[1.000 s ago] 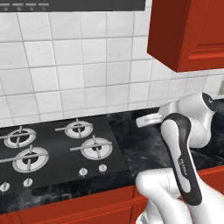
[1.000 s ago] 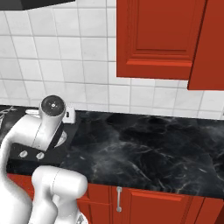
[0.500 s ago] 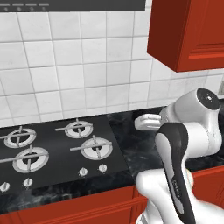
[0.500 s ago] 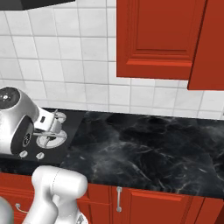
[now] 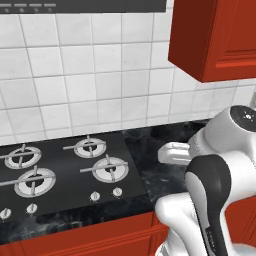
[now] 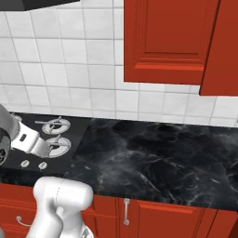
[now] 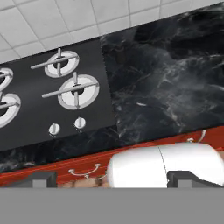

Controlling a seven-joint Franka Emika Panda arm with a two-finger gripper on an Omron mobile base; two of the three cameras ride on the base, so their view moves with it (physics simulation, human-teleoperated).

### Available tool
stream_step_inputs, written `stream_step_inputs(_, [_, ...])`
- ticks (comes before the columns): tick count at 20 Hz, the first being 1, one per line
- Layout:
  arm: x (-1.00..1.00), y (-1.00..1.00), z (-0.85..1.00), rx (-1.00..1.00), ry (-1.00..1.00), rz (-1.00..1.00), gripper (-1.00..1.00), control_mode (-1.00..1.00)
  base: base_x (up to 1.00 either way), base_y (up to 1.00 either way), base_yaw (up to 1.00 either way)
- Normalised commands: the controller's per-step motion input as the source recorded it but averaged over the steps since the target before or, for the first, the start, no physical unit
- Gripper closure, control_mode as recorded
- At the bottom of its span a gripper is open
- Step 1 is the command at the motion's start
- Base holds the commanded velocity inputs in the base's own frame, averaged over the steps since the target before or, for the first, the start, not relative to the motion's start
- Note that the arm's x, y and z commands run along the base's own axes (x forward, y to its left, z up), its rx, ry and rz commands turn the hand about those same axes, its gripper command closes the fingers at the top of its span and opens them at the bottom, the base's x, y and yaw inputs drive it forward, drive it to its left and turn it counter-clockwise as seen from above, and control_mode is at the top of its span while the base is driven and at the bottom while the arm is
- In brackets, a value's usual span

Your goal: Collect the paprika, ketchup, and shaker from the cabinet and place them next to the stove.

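Black glass stove (image 5: pixel 65 175) shows four silver-ringed burners and small silver knobs; pincer (image 7: pixel 111 177) tips stand wide apart, empty.

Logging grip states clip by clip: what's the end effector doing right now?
End effector: open, fingertips spread wide, nothing between them; it looks down over the stove and counter.

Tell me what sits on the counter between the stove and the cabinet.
Nothing: in the right base view the black marble counter runs bare from the stove to below the closed cabinet.
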Motion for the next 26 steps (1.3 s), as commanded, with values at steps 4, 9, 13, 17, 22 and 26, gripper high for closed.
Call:
stream_step_inputs(4, [0.0, 0.0, 0.0, 0.0, 0.0, 0.0, -1.0, 1.0, -0.73, 0.08, -0.28])
stream_step_inputs(9, [0.0, 0.0, 0.0, 0.0, 0.0, 0.0, -1.0, 1.0, -0.42, -0.03, -0.47])
stream_step_inputs(13, [0.0, 0.0, 0.0, 0.0, 0.0, 0.0, -1.0, 1.0, -0.07, -0.03, -0.57])
stream_step_inputs(17, [0.0, 0.0, 0.0, 0.0, 0.0, 0.0, -1.0, 1.0, 0.07, -0.04, -0.56])
stream_step_inputs(22, [0.0, 0.0, 0.0, 0.0, 0.0, 0.0, -1.0, 1.0, 0.28, -0.18, -0.5])
stream_step_inputs(26, [0.0, 0.0, 0.0, 0.0, 0.0, 0.0, -1.0, 1.0, 0.29, -0.37, -0.47])
